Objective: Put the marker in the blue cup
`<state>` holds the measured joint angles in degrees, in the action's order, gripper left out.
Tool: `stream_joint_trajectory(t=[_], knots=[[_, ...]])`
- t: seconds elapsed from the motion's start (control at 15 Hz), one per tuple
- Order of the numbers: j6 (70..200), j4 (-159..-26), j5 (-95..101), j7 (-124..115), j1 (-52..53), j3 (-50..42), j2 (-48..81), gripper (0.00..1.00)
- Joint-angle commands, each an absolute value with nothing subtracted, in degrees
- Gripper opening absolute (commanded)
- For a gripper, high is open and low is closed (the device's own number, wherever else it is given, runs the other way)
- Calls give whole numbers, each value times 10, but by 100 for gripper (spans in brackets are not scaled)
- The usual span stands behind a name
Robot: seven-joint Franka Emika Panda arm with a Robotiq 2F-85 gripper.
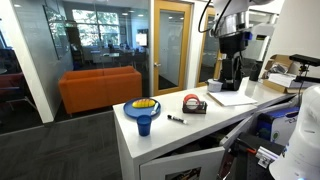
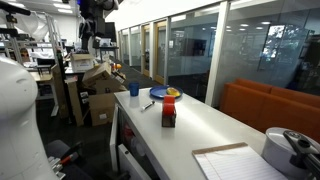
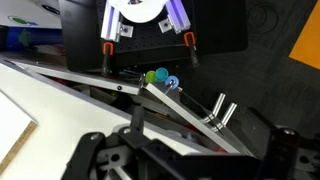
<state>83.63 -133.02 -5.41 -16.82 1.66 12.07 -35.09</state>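
Marker [image 1: 176, 119] lies flat on the bench [image 1: 210, 122], near the blue cup [image 1: 145, 124], untouched and open to a top grasp | arm [image 1: 233, 30] hangs well apart over the bench's far end, approach pending | fingers [image 1: 229, 80]: spread wide.

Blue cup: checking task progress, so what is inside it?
Nothing sticks out of the blue cup; its bottom is hidden by its wall. The marker lies on the table beside it.
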Motion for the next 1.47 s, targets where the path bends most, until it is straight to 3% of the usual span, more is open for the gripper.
stream_joint_trajectory(t=[0.0, 0.47, 0.93, 1.4], knots=[[898, -1302, -78, -191, 27, 131, -271, 100], [985, -1237, -65, -189, 25, 100, -124, 100], [975, -1122, -41, -172, 9, 35, -8, 100], [964, -1093, -8, -86, 12, 18, 62, 100]])
